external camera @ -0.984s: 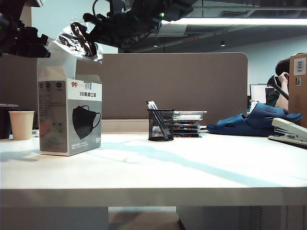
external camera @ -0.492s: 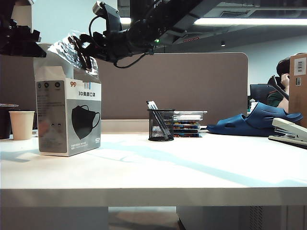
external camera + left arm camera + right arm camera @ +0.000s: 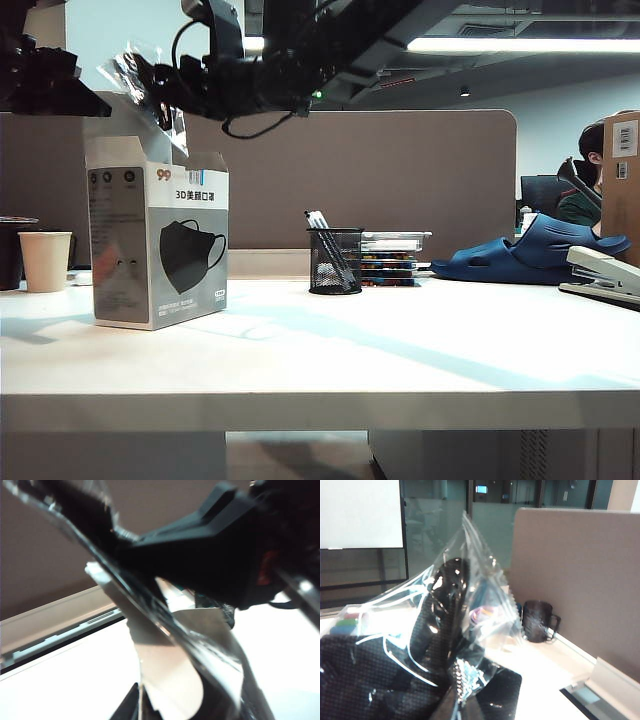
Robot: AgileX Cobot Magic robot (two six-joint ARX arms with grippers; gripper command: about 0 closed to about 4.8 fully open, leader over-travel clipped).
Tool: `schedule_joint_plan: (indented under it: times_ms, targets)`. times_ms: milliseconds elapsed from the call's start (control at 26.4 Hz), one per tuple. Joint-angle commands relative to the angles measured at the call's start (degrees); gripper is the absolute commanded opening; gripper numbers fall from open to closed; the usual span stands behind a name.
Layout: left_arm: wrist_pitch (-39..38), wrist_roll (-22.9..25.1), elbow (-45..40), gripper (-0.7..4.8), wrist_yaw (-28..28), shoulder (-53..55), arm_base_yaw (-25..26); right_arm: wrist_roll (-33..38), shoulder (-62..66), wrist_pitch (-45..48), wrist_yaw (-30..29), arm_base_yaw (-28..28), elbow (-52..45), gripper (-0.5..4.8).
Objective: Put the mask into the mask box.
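The mask box, white and grey with a printed black mask, stands upright at the left of the table, its top flaps open. My left gripper is above the box's left top corner, shut on a pale top flap. My right gripper reaches across from the right and is shut on the clear wrapper of the black mask. The mask hangs tilted just above the box's open top. In the left wrist view the wrapper crosses close in front.
A paper cup stands left of the box. Behind mid-table are a mesh pen holder and stacked cases. A blue slipper, a stapler and a brown carton are at the right. A dark mug is by the partition.
The mask box has shifted a little to the right and turned. My right gripper has swung the mask leftward over the box's top. My left gripper keeps its hold on the flap.
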Motion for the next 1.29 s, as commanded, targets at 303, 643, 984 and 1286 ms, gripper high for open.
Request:
schedule_joint_plan:
  times_ms: [303, 643, 984, 1286]
  targets:
    - [-0.8, -3.0, 0.2, -0.06, 7.2, -0.1, 1.9, -5.9, -0.2, -4.6, 0.5, 0.0, 0.3, -0.08]
    - [-0.5, -7.3, 0.2, -0.06, 7.7, -0.1, 2.8, -8.5, -0.2, -1.8, 0.2, 0.8, 0.3, -0.08]
    - [-0.5, -7.3, 0.2, -0.06, 7.8, -0.1, 2.8, -8.0, -0.2, -5.2, -0.1, 1.1, 0.3, 0.32]
    - [-0.5, -7.3, 0.2, -0.06, 7.8, -0.1, 2.8, -5.7, -0.2, 1.4, -0.2, 1.3, 0.4, 1.00]
